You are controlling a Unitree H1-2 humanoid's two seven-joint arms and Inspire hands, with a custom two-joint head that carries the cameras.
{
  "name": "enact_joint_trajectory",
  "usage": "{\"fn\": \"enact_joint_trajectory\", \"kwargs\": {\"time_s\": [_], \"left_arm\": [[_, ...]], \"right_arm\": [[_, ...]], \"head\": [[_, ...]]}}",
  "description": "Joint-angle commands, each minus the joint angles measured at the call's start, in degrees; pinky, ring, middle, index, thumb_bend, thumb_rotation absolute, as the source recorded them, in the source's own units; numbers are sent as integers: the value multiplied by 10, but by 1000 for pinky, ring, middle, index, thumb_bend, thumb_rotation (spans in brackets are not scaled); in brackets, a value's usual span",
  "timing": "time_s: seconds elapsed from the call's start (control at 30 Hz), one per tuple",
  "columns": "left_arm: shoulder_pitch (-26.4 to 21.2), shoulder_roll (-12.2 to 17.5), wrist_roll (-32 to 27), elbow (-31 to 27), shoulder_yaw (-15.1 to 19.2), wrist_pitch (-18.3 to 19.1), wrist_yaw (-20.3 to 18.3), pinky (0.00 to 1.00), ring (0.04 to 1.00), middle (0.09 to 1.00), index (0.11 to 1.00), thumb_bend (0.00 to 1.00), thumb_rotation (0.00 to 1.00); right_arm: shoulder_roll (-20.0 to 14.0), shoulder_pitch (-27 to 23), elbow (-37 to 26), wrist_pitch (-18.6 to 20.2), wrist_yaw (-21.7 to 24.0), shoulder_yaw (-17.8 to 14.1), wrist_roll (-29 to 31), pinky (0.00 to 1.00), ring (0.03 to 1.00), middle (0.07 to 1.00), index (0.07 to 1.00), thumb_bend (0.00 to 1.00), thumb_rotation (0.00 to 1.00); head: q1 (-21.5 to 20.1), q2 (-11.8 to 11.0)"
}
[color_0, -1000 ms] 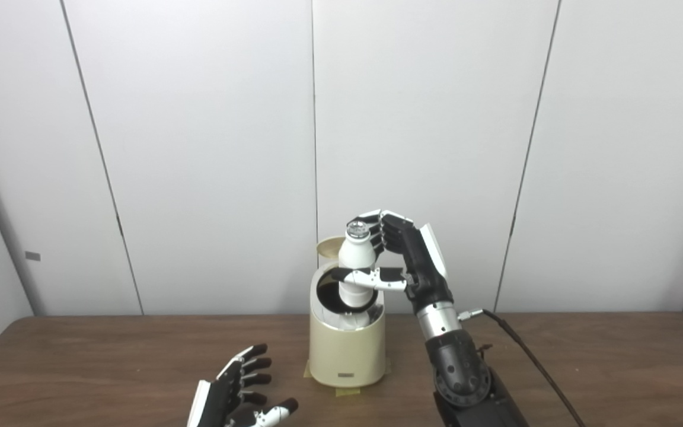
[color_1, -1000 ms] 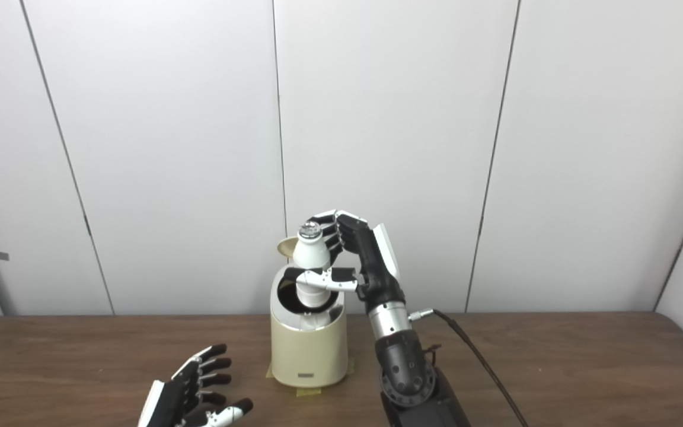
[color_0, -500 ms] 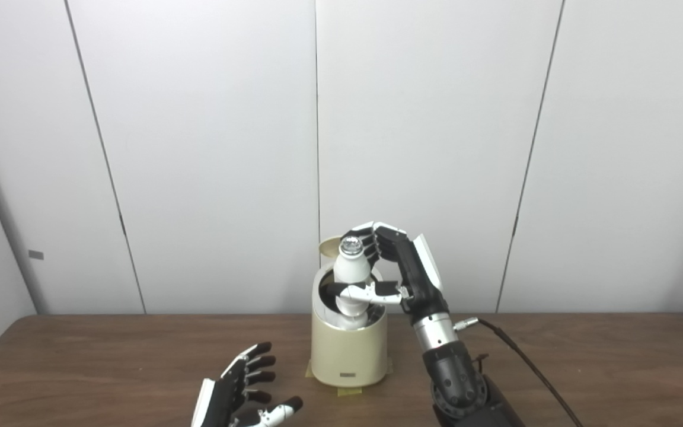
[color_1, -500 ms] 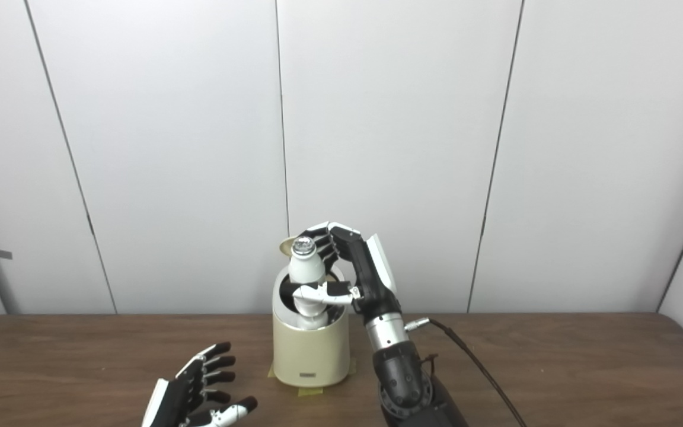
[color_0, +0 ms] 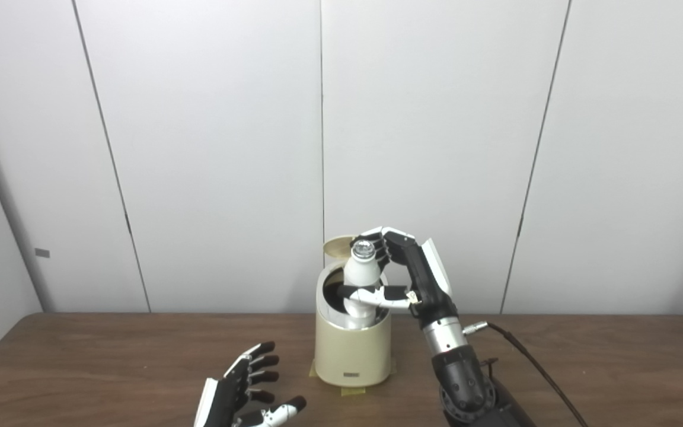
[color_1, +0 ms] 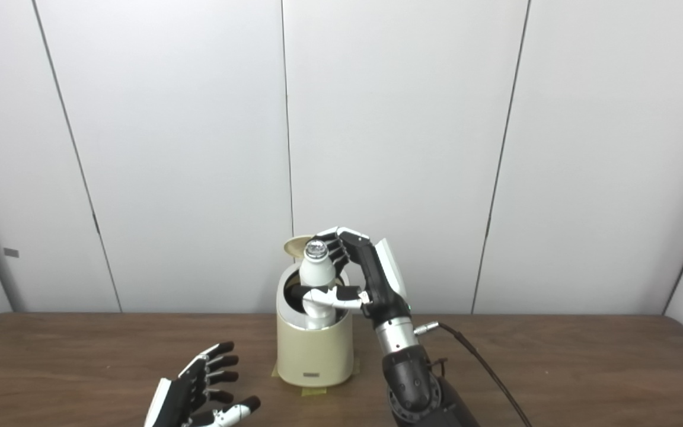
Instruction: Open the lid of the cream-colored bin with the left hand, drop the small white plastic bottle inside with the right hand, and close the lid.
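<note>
The cream-colored bin (color_0: 352, 350) stands upright on the brown table, its round lid (color_0: 337, 245) tipped up behind the dark opening. A small white plastic bottle (color_0: 360, 279) with a silvery cap stands upright, its lower end down inside the bin's mouth. My right hand (color_0: 404, 273) is shut on the bottle, fingers behind its neck and thumb across its front. My left hand (color_0: 246, 394) rests open near the table's front edge, left of the bin and apart from it.
Tape patches (color_0: 350, 390) lie under the bin's base. A black cable (color_0: 531, 367) runs from my right wrist across the table (color_0: 110, 356) to the lower right. White wall panels close off the back.
My right hand has lowered the bottle a little further into the bin's opening. The camera has shifted a little. My left hand stays where it was.
</note>
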Motion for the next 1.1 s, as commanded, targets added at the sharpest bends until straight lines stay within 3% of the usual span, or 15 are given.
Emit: {"fn": "enact_joint_trajectory", "kwargs": {"time_s": [0.0,0.83,0.97,1.07], "left_arm": [[-17,-1,2,-23,-1,-8,5,587,728,787,849,735,34],[-13,-6,11,-35,-8,6,7,592,725,788,845,730,24],[-13,-7,14,-37,-9,9,8,598,727,786,848,728,23],[-13,-8,14,-37,-9,10,8,596,726,785,847,728,29]], "right_arm": [[-8,-39,4,-16,-17,6,-3,309,411,493,550,492,0],[-14,-71,79,-16,-62,60,1,310,407,496,541,493,0],[-17,-69,81,-16,-59,70,0,319,407,501,536,494,0],[-17,-69,91,-16,-31,65,-3,336,404,494,525,497,0]], "head": [[0,0],[11,8],[12,9],[12,9]]}}
